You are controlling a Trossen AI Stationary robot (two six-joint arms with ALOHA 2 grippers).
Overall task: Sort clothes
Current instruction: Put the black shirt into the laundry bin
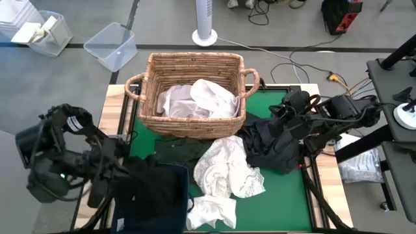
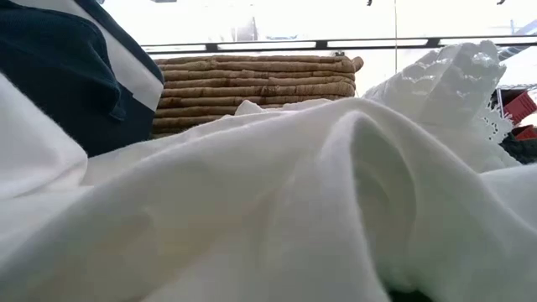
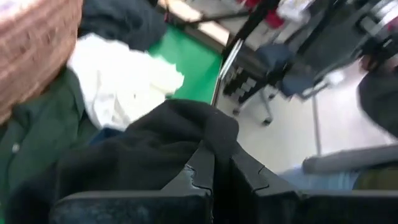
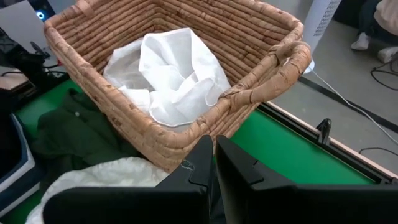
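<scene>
Left gripper [image 3: 214,163] pinches a black garment [image 3: 143,149] over the blue bin [image 1: 151,195]; white clothes [image 1: 224,170] lie mid-mat, more in the basket [image 1: 195,70]; right gripper [image 4: 213,155], fingers pressed together, hovers over a dark garment [image 1: 270,146]; no readable writing

Open green desk [image 1: 279,101] right of the wicker basket [image 1: 195,71] and along the near right edge. Basket interior partly filled with white clothes [image 1: 205,101], open from above. Middle of the desk blocked by a white heap [image 1: 227,169]; dark green garment [image 1: 179,148] just before the basket. Black garment [image 1: 270,146] at right, navy bin [image 1: 153,198] at near left.
</scene>
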